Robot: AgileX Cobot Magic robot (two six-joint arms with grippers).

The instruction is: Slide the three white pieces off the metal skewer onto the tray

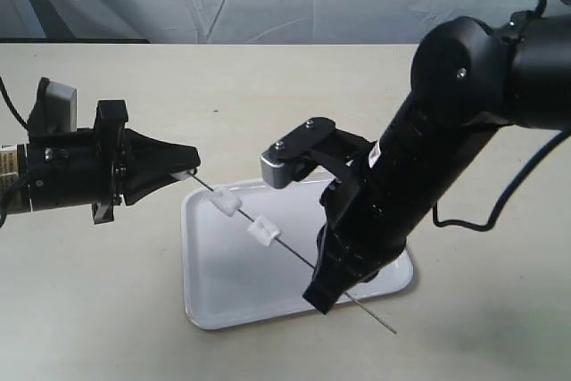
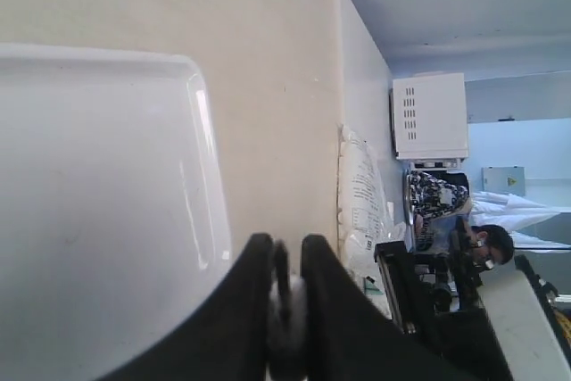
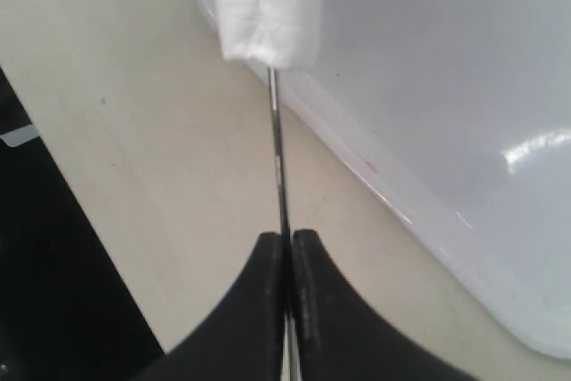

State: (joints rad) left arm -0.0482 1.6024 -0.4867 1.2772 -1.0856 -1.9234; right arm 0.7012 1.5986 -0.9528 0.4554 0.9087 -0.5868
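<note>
Black fingers of my right pincer (image 1: 321, 296) are clamped on the thin silver-grey metal skewer (image 1: 294, 254), lower right of centre in the exterior view. Right wrist view confirms it: both pads tight against the rod, one on each side. A short bare tail of rod sticks out past that grip toward the lower right.

Left pincer (image 1: 186, 169), left of centre, is closed at the rod's other end. Pinched between its tips is the end piece (image 1: 185, 174), a small white soft-looking cylinder. Left wrist view shows a pale lump squeezed between the two black fingers.

Skewer runs straight between the two pincers, slanting from upper left to lower right. Two more small white cylinders are threaded on it:
- upper piece (image 1: 225, 202), near the left pincer
- lower piece (image 1: 264, 232), next along the rod

Bare rod shows between them, and more from the lower piece to my right pincer.

Flat glossy white rectangular tray (image 1: 210, 283), rounded corners and a low rim, sits at centre frame. The upper piece overlaps its upper-left corner in the picture, and the lower piece shows against its upper-left area. Tray lies on the beige tabletop (image 1: 107, 310).
</note>
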